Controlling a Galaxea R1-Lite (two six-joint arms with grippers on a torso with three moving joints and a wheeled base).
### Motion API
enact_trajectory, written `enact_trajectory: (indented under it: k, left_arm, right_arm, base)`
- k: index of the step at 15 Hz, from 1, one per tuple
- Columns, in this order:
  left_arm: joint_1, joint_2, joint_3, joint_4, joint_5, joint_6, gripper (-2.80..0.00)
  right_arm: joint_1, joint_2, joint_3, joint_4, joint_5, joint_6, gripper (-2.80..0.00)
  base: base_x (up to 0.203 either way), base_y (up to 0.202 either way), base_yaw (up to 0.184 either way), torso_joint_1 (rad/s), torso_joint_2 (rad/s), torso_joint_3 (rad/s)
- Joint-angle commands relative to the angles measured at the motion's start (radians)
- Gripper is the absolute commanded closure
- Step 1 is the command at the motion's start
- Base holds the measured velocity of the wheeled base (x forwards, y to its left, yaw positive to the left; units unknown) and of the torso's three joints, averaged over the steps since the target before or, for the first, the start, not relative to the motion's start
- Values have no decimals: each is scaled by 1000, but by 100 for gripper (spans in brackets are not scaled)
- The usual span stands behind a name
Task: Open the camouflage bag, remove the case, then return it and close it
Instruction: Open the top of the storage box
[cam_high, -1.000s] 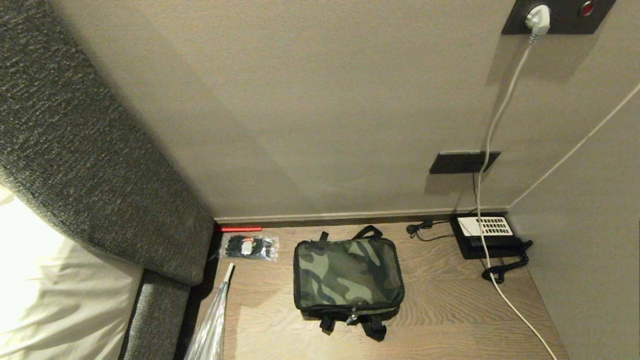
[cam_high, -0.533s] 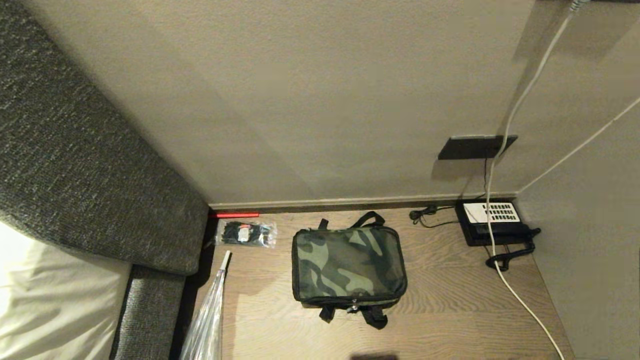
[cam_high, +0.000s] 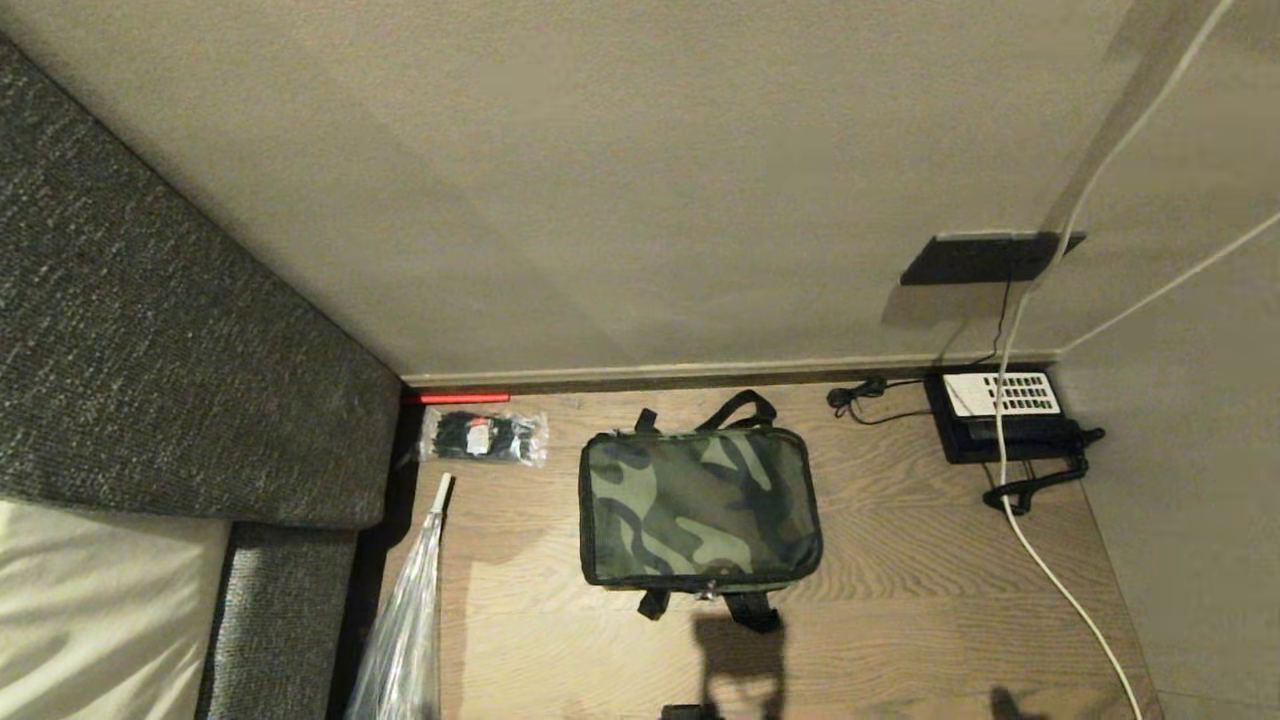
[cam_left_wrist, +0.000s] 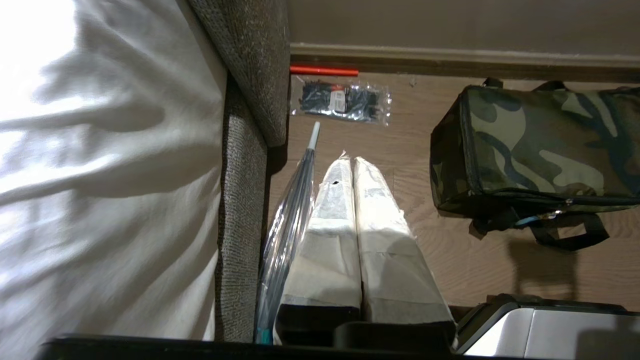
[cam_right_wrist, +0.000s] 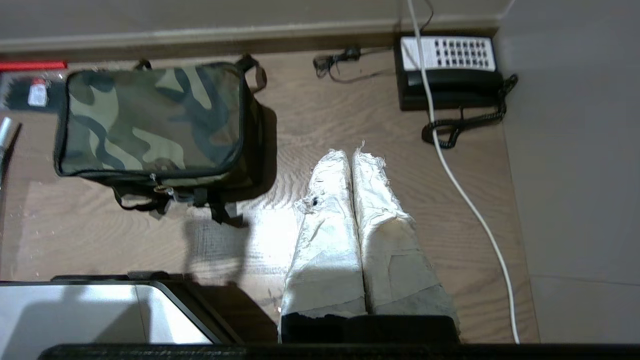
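Camouflage bag (cam_high: 700, 508) is lying flat on the wooden floor (cam_high: 900, 610), zipped shut all round, its zip pull and black straps facing the near edge and a carry handle pointing toward the far wall. No case is showing, so it is presumably sitting inside. To the bag's left a clear packet of black ties (cam_high: 483, 437) is lying by a red strip (cam_high: 456, 398), with a folded transparent umbrella (cam_high: 405, 630) nearer; far right, a black desk telephone (cam_high: 1005, 415) is sitting in the corner under a trailing white cable (cam_high: 1050, 570).

Both arms are hanging back at the near edge. The left gripper (cam_left_wrist: 353, 162) and the right gripper (cam_right_wrist: 352, 155) are each showing their cloth-wrapped fingers pressed together, holding nothing.

Opening is not yet begun. Reaching the zip pull will likely call for one gripper to part its fingers while the other is steadying the soft bag.
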Motion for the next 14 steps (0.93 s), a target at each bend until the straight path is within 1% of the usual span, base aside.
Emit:
enact_trajectory:
  k: [1, 14]
  left_arm:
    - [0, 0, 3, 0, 0, 0, 0]
    - [0, 0, 3, 0, 0, 0, 0]
  right_arm:
    - [0, -3, 0, -1, 0, -1, 0]
    - [1, -3, 0, -1, 0, -1, 0]
  base:
    - [0, 0, 0, 2, 6, -193]
    - [0, 0, 0, 2, 3, -198]
